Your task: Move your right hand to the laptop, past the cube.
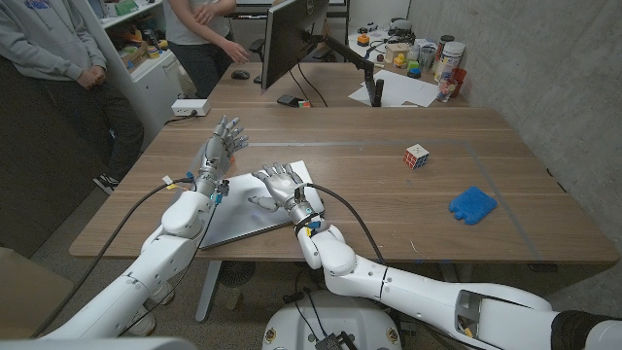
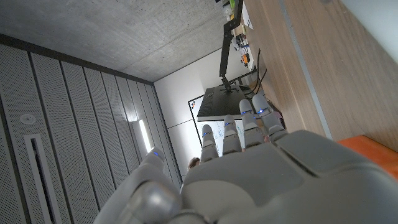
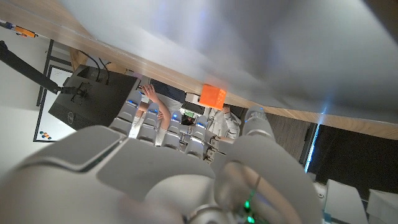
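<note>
A closed silver laptop [image 1: 243, 226] lies on the wooden table near its front left. My right hand [image 1: 282, 185] is over the laptop's lid with its fingers spread, holding nothing; whether it touches the lid I cannot tell. The multicoloured cube [image 1: 417, 156] sits well to the right of that hand, further back on the table. My left hand [image 1: 222, 146] is raised by the laptop's far left corner, fingers apart and empty. The right wrist view has the palm of my right hand [image 3: 155, 180] close to the blurred grey lid [image 3: 249, 50].
A blue cloth-like thing [image 1: 472, 205] lies at the right, nearer than the cube. A monitor [image 1: 292, 39] on an arm and desk clutter [image 1: 418, 58] stand at the back. A white box [image 1: 190, 107] sits at the far left edge. Two people [image 1: 58, 39] stand behind, left.
</note>
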{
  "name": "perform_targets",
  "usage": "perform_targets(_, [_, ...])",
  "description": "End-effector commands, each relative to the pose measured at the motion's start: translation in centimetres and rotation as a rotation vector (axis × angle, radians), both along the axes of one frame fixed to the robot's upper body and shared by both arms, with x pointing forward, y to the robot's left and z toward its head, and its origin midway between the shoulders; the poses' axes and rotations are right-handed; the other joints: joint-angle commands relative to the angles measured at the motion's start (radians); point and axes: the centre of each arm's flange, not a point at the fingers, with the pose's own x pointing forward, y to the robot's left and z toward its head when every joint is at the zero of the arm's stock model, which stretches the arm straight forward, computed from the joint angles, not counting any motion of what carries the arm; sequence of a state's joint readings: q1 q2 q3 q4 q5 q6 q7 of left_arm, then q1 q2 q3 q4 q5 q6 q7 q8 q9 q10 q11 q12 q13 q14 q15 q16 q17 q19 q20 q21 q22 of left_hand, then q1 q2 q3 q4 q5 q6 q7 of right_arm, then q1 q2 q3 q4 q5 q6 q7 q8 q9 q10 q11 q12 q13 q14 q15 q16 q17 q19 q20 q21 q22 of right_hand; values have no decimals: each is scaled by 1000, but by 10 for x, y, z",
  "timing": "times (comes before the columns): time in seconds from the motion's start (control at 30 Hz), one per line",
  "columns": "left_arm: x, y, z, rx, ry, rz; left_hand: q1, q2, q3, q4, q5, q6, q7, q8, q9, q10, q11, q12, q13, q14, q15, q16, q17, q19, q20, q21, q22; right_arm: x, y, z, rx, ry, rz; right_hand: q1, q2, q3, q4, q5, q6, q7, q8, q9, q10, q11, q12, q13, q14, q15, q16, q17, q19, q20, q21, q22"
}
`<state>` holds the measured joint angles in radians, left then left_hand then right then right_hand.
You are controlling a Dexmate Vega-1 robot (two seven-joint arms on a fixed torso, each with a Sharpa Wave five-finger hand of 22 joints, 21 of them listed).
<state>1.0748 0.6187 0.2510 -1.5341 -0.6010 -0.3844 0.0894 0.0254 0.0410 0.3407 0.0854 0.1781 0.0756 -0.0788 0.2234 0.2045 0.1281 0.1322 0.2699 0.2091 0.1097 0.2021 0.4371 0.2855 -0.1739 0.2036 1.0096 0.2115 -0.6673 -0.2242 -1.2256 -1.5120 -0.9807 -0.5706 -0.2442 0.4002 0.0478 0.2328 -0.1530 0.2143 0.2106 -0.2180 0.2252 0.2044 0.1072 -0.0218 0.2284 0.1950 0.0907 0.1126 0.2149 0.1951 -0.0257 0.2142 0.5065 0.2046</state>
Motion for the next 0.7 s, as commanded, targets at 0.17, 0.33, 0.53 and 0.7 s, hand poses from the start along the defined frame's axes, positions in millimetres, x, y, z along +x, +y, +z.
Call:
perform_targets(0.17, [5,-2,0,-1,6,-3,1,4,-3,0,4,7,-7,3,3,8,0,3,2,4,3,-1,4,-53,10,-3,5,5,0,1,-6,13,8,-5,11,2,8,0,-20,-2,-12,1,-11,-4,-13,-1,-8,-3,-5,2,-4,5,-8,-2])
perform_targets(0.33, [7,-1,-1,-3,7,-4,4,4,-2,-2,5,9,-7,4,3,9,-2,3,2,6,2,-1,4,-52,10,-4,5,4,2,0,-12,15,14,-7,16,4,9,1,-31,-2,-18,-1,-8,-2,-14,-4,-11,-7,-6,1,-5,5,-12,-2])
perform_targets(0.53, [7,1,-1,-6,7,-5,6,4,-2,-3,6,13,-4,5,3,14,-2,5,2,7,2,-1,3,-52,10,-4,5,4,3,1,-13,18,19,-8,20,6,9,2,-37,-2,-23,-1,-26,-18,-23,-6,-20,-10,-10,-1,-6,5,-15,-2])
perform_targets(0.7, [7,2,-2,-5,6,-4,7,5,-1,-4,6,12,-6,4,3,13,-2,4,2,8,2,-1,3,-51,10,-4,6,4,6,-1,-18,19,22,-10,20,6,8,3,-41,-2,-25,-2,-17,-16,-21,-7,-17,-8,-9,-2,-5,5,-18,-2])
